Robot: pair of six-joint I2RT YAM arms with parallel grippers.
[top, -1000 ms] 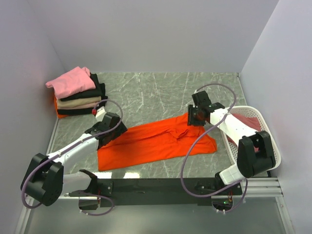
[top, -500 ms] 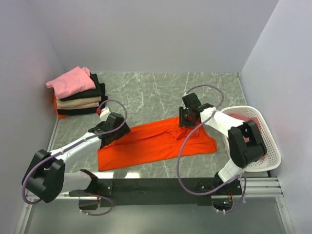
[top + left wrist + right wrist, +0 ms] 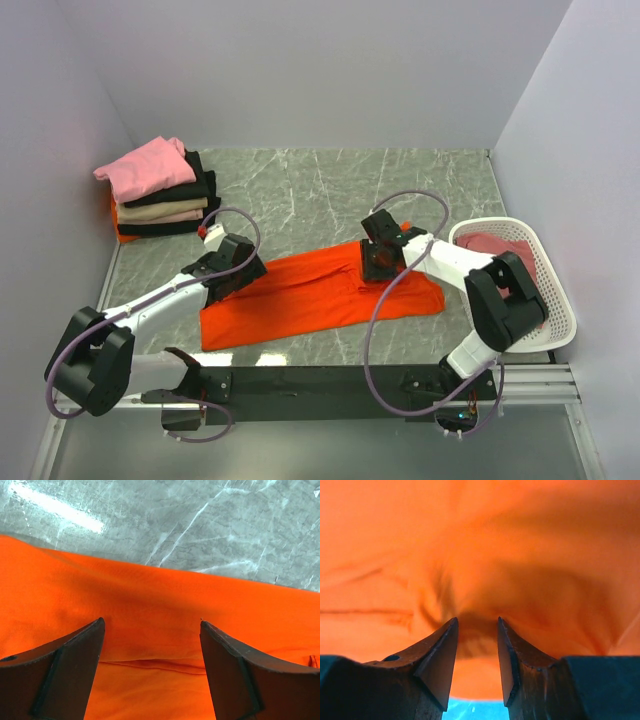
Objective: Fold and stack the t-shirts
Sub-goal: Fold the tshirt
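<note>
A large bright orange t-shirt [image 3: 300, 295] lies spread flat in the middle of the table. My left gripper [image 3: 247, 273] hovers open over its upper left edge; in the left wrist view its jaws [image 3: 152, 622] stand wide apart above a seam, with nothing between them. My right gripper [image 3: 378, 262] is at the shirt's upper right part. In the right wrist view its fingers [image 3: 477, 620] stand part open over wrinkled orange cloth [image 3: 520, 555], which fills the view. Folded t-shirts form a stack [image 3: 165, 205] at the back left, with a pink one [image 3: 145, 168] on top.
A white lattice basket [image 3: 562, 305] stands at the right edge and holds a dusty red shirt [image 3: 497, 246]. Grey walls enclose the marble table [image 3: 320, 190] on three sides. The arms' mounting rail [image 3: 320, 382] runs along the near edge.
My right gripper has moved left and toward the near edge, lowering toward the shirt. The left gripper has shifted slightly right along the shirt's upper edge.
</note>
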